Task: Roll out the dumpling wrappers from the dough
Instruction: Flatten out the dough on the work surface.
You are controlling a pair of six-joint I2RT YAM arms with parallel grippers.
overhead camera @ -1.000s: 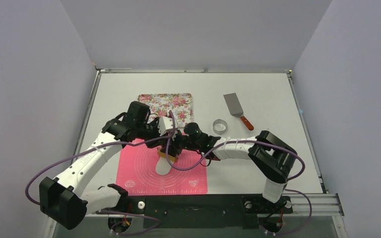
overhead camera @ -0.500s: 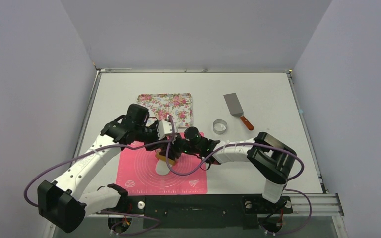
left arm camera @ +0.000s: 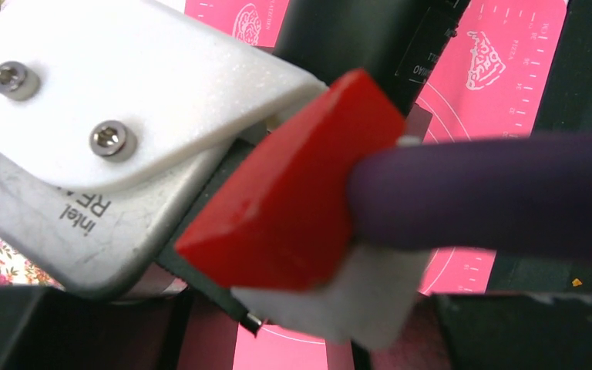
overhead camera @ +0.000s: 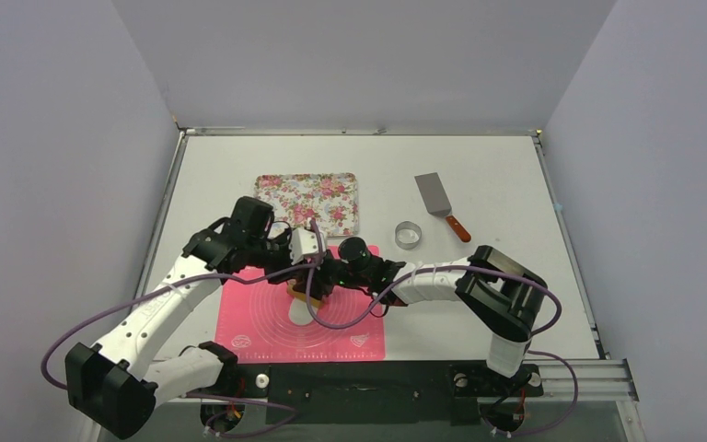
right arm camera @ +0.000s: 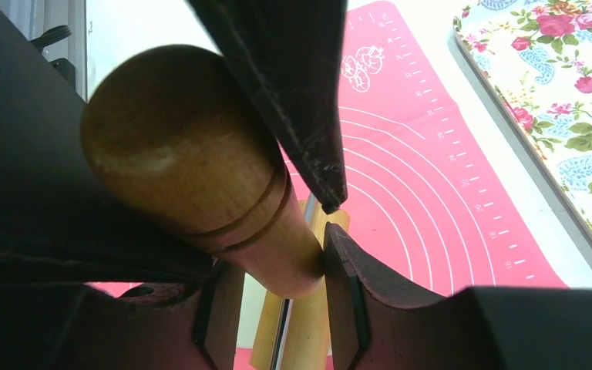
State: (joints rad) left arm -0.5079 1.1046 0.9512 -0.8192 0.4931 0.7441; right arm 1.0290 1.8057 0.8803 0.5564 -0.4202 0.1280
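White table [overhead camera: 479, 184] bears a pink mat [overhead camera: 258, 327] with white dough [overhead camera: 301, 313]. Right gripper [right arm camera: 262, 231] clamps the rolling pin [right arm camera: 169, 139] handle. Left gripper [overhead camera: 309, 279] apparently adjoins the pin; its finger state cannot be determined.

The rolling pin [right arm camera: 193, 169] is smooth, satin-varnished wood with 2 turned grooves. The pink mat [right arm camera: 424, 193] looks like matt silicone, printed in white. The dough [overhead camera: 302, 311] is smooth, matt white. The floral tray [right arm camera: 570, 92] has a smooth printed face. The spatula [overhead camera: 433, 193] blade and ring cutter [overhead camera: 409, 243] are bare shiny metal.
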